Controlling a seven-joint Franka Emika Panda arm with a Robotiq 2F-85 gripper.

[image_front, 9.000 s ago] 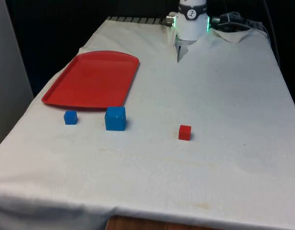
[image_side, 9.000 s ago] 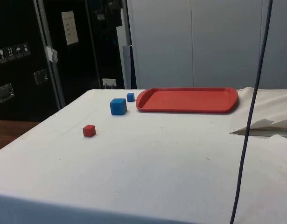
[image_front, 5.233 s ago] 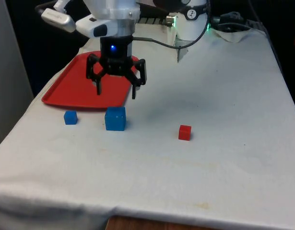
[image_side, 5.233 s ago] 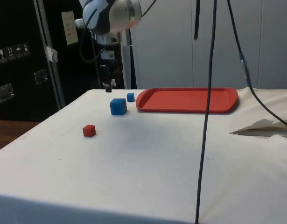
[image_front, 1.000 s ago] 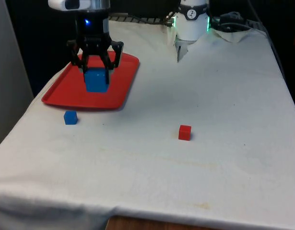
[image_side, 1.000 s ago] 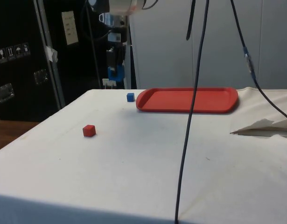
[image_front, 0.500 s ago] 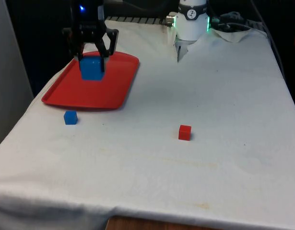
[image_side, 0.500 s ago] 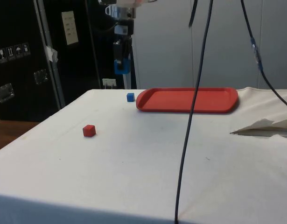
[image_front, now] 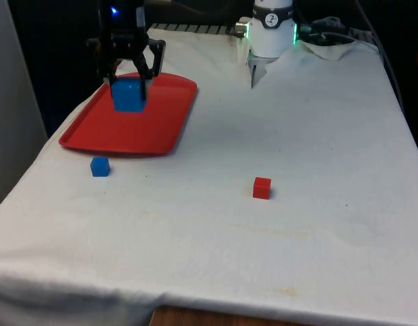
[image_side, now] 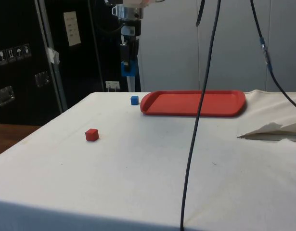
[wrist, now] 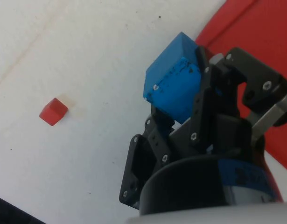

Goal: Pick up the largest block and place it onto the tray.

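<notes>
**Large blue block held high, near the tray's edge**

My gripper (image_front: 129,76) is clamped on the large blue block (image_front: 128,95), which hangs in the air well above the table. In the front view it sits in front of the red tray (image_front: 161,125); in the side view the block (image_side: 126,68) appears beyond the tray's near end (image_side: 152,103), over white cloth — so I judge I am not yet squarely above the tray.

The main risk is letting go now: from this height the block could bounce or tumble, and near the rim it could land on the cloth instead. In the wrist view the block (wrist: 173,84) looks tilted between my fingers (wrist: 206,105), so it may also twist or slip as I descend.

Nearby, a small blue block (image_front: 99,166) lies on the cloth just outside the tray's near edge, and a small red block (image_front: 262,187) lies well apart, toward the front view's right. Neither stands in my path — the tray's surface looks bare.
</notes>
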